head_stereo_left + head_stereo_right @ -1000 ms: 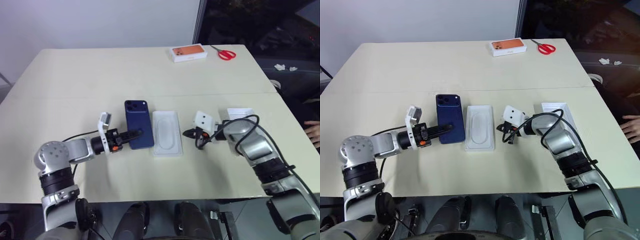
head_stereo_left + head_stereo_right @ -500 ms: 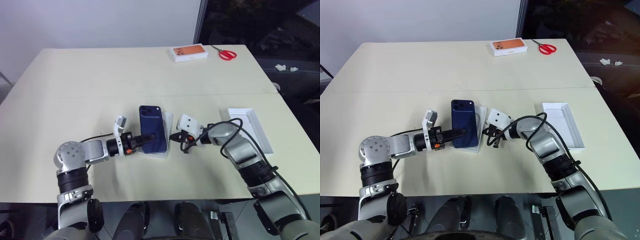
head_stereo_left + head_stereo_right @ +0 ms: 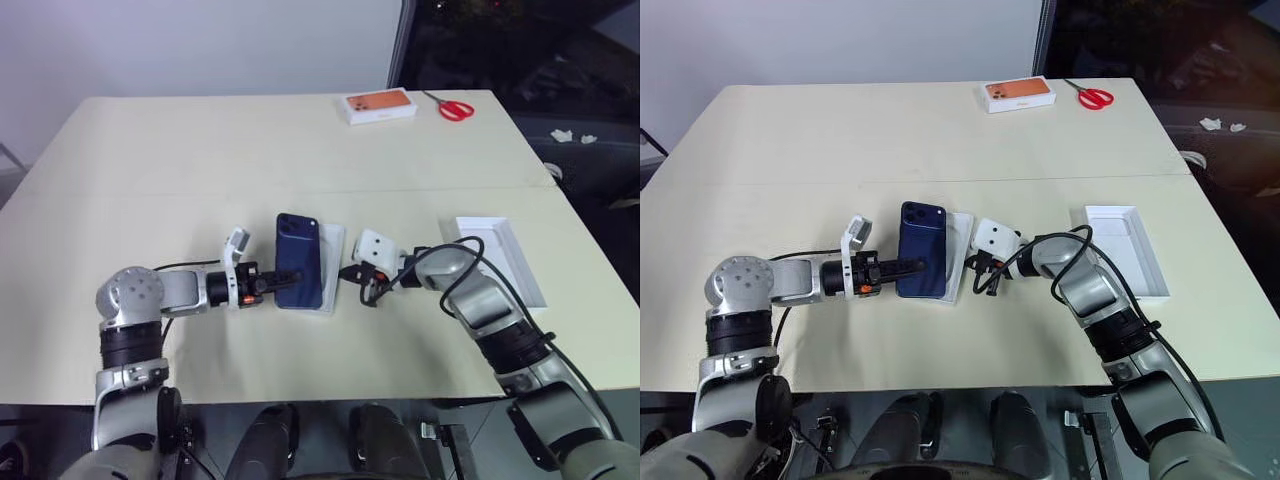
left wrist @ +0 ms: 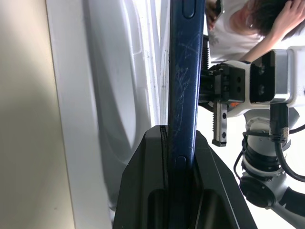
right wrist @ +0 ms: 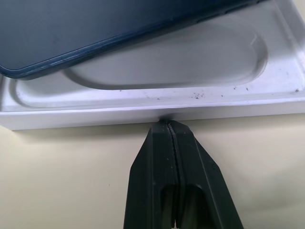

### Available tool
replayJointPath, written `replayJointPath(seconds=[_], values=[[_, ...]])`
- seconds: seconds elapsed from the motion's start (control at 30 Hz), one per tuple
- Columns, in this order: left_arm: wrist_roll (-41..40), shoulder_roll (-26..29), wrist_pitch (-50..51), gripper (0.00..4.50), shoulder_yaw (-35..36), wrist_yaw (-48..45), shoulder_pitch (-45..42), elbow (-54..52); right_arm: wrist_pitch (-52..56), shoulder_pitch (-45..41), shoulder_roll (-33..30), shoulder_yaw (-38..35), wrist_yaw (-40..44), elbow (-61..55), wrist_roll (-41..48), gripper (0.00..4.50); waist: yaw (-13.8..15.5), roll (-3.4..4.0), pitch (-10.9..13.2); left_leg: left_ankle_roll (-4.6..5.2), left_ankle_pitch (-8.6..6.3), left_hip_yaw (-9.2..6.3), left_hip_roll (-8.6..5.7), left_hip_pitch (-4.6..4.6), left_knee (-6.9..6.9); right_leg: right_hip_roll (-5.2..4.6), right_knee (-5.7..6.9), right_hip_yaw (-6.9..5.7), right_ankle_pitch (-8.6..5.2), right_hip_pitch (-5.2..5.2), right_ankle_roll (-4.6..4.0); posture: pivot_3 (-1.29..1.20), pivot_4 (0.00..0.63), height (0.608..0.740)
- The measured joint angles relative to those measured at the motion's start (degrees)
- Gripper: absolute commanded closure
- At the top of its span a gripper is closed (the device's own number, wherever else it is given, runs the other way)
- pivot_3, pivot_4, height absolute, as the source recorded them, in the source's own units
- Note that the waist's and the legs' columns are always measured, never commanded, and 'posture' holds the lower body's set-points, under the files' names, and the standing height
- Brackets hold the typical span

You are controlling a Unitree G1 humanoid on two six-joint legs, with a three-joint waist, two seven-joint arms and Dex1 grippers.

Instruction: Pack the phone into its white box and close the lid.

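My left gripper (image 4: 178, 164) is clamping the phone (image 3: 299, 274), tilting it over the white box (image 5: 143, 102). My right gripper (image 5: 167, 125), fingers pressed together, is touching the box's outer wall.

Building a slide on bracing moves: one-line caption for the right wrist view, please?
Shut right gripper braces the white box wall while the phone hangs tilted over its recess.

1. The worktop (image 3: 150, 170) was pale beige.
2. A white box (image 3: 333, 262) lay near its middle.
3. The lid (image 3: 502, 257) lay open side up, well to the right.
4. An orange-topped box (image 3: 379, 106) and red scissors (image 3: 449, 106) lay at the far edge.
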Motion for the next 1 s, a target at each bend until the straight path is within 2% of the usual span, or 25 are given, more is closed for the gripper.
replayJointPath(seconds=[0.3,0.53,0.73,1.0], values=[[3.05,1.09,-4.32,4.50,-6.05,-5.51,-2.53,6.03,-0.16,0.01,0.20,0.17,-0.63,0.02,-0.01,4.47,-0.11,0.00,0.00,0.00,0.00,0.00,0.00,0.00,0.00,0.00,0.00,0.01,0.00,-0.01,0.00,0.00,0.150,0.740],[4.10,1.56,-5.35,4.50,-6.53,-6.83,-3.91,7.39,-0.32,0.15,0.20,0.17,-1.10,-0.01,0.01,4.47,-0.09,0.00,0.00,0.01,-0.01,0.00,0.00,0.00,0.02,-0.01,0.01,0.01,0.00,0.00,0.00,0.00,0.150,0.740],[3.02,2.11,-4.71,4.50,-2.21,-6.83,-4.16,6.64,2.15,-0.21,1.91,-2.43,-3.43,1.64,1.88,4.47,-0.08,0.00,0.00,0.01,0.00,0.00,-0.01,-0.04,0.05,-0.01,0.06,0.02,0.00,-0.04,0.00,0.00,0.150,0.740],[0.92,3.32,-2.76,4.50,3.38,-6.56,-3.61,3.78,5.69,-1.96,1.24,-5.66,-1.61,0.88,6.20,4.47,-0.23,-0.01,0.02,0.06,-0.03,0.00,-0.03,-0.05,0.06,-0.03,0.08,0.04,0.00,-0.08,0.00,0.00,0.150,0.740]])
